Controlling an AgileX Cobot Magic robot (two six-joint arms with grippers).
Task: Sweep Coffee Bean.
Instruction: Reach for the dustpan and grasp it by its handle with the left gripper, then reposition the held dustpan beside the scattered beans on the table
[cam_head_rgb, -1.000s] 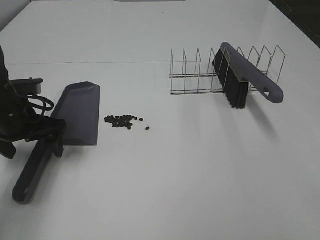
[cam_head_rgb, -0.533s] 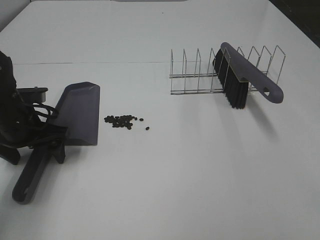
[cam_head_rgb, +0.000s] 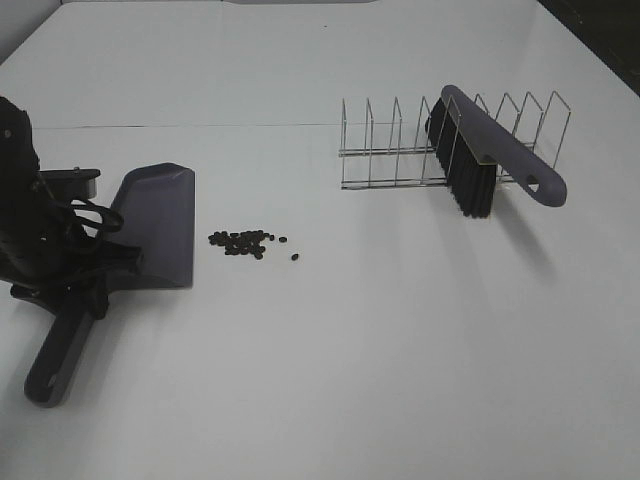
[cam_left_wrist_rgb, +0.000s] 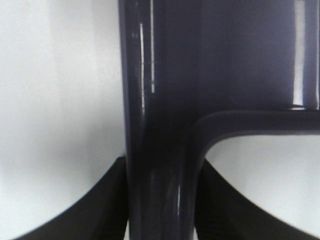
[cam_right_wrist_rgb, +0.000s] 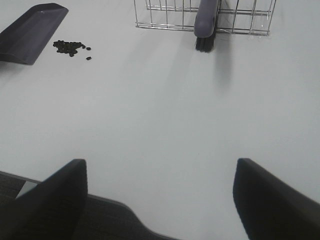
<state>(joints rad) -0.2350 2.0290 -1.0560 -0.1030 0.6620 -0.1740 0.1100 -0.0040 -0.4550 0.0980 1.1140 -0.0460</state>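
Observation:
The coffee beans (cam_head_rgb: 245, 242) lie in a small dark cluster on the white table, with two strays to its right; they also show in the right wrist view (cam_right_wrist_rgb: 70, 47). A dark purple dustpan (cam_head_rgb: 155, 225) lies just left of them, its open edge facing the beans. My left gripper (cam_head_rgb: 88, 290) is shut on the dustpan's handle (cam_left_wrist_rgb: 160, 125), one finger pressed on each side. A purple brush (cam_head_rgb: 490, 150) with black bristles leans in a wire rack (cam_head_rgb: 390, 150) at the back right. My right gripper (cam_right_wrist_rgb: 160, 172) is open and empty, far from the brush (cam_right_wrist_rgb: 206, 20).
The wire rack (cam_right_wrist_rgb: 165, 15) has several upright dividers. The table's near edge (cam_right_wrist_rgb: 150, 220) lies just below my right gripper, with dark floor beyond. A thin seam (cam_head_rgb: 200, 126) runs across the table behind the dustpan.
My left arm has moved down and settled over the dustpan handle. The dustpan has turned slightly, its front edge a little farther from the beans. Beans and brush have not moved.

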